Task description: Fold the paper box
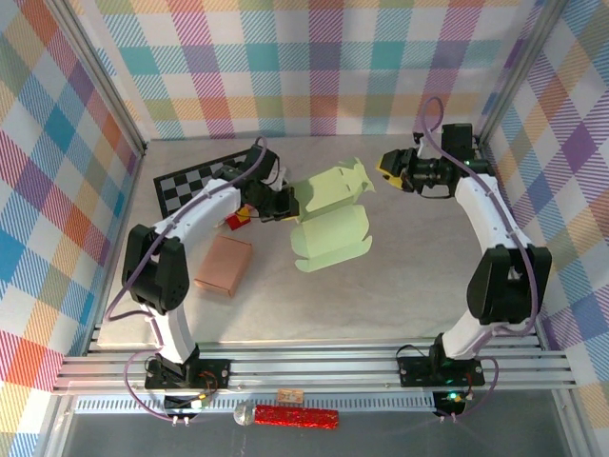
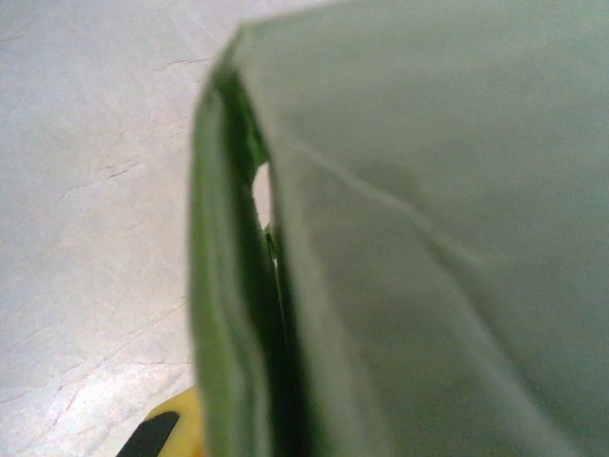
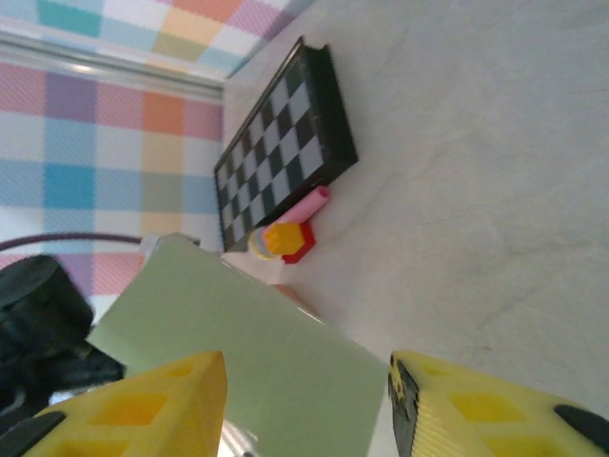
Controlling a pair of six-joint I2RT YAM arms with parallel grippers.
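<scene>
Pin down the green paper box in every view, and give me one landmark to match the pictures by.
Top external: green paper box at the table's centre, partly folded.
Left wrist: close up and blurred, across the centre and right.
Right wrist: lower left to bottom centre.
Shared landmark: the pale grey table top; the checkerboard also appears in top external and right wrist.

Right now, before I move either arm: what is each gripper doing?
Left gripper: closed on the edge of the paper box.
Right gripper: jaws open, holding nothing.
</scene>
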